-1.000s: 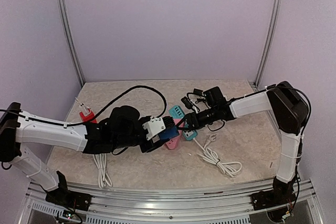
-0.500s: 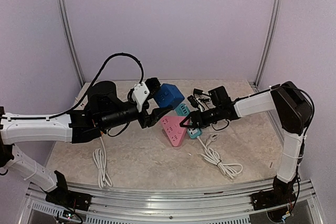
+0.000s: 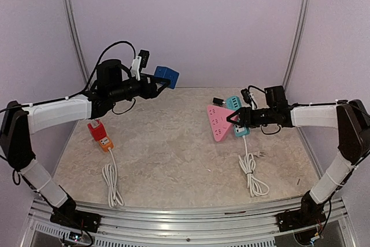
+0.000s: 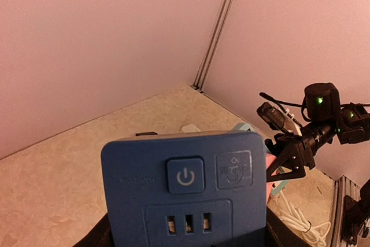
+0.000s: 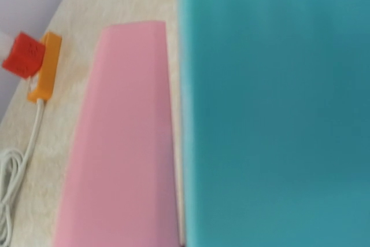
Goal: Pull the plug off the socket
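Top external view has my left gripper [image 3: 157,81] raised in the air with its fingers clenched on the blue cube plug [image 3: 167,76]. The plug is off the pink socket strip [image 3: 218,121]: it hangs well apart from the strip, up and to the left of it, touching nothing but my fingers. The pink strip is held up off the table [image 3: 167,154] by my right gripper. My right gripper [image 3: 233,122] sits just at the right edge of the pink strip, where the teal strip [image 3: 233,103] lies against it. That gripper is clamped. A coiled white cable [image 3: 250,169] lies on the near side of the pink strip, a little to its right. An orange strip [image 3: 102,137] with a red plug [image 3: 95,126] on it lies far to the left of the pink strip. From my left wrist camera the blue cube plug [image 4: 185,201] fills the lower middle. Its face shows a power button [image 4: 185,176] above a row of small slots, and my dark fingers are at both its sides. My right gripper [image 4: 287,157] shows beyond the cube's right edge. My right wrist camera is pressed close: the teal strip [image 5: 277,108] fills the right half, blurred. The pink socket strip [image 5: 115,143] runs alongside it, touching or nearly so, and the orange strip [image 5: 46,65] is far off past the pink strip's other side.
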`<state>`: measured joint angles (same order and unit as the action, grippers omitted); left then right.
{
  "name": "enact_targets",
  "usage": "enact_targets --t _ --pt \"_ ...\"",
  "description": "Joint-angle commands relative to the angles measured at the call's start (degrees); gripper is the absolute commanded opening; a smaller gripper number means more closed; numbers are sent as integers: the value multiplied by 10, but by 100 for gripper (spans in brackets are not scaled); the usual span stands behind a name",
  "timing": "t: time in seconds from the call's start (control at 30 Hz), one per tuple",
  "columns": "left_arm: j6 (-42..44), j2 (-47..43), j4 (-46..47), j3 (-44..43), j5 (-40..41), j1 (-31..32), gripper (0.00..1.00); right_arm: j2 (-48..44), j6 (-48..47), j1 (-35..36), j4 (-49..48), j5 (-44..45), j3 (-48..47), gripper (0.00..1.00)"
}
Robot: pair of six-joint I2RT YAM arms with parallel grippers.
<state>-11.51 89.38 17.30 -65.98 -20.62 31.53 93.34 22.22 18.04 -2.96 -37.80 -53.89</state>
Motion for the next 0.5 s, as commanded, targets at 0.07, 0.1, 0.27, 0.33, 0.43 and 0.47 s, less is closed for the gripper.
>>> enact_targets --t 0.07,0.1,0.27,0.33,0.43,0.47 --pt "-68 128 -15 -96 -95 -15 9 -66 7 -42 -24 -22 18 0" --pt "-71 151 -19 -114 -100 -15 9 -69 8 -50 -24 -25 21 0" --pt "-93 271 -44 -214 -134 -22 9 -87 23 -86 -49 -44 47 0" --pt "-101 310 -46 -249 -143 -23 10 -91 24 -93 -53 -48 54 0" --pt "-116 370 -50 -308 -158 -23 12 -94 26 -99 -59 -52 60 0" --pt "-121 385 -57 -329 -161 -23 12 -95 27 -100 -60 -53 62 0"
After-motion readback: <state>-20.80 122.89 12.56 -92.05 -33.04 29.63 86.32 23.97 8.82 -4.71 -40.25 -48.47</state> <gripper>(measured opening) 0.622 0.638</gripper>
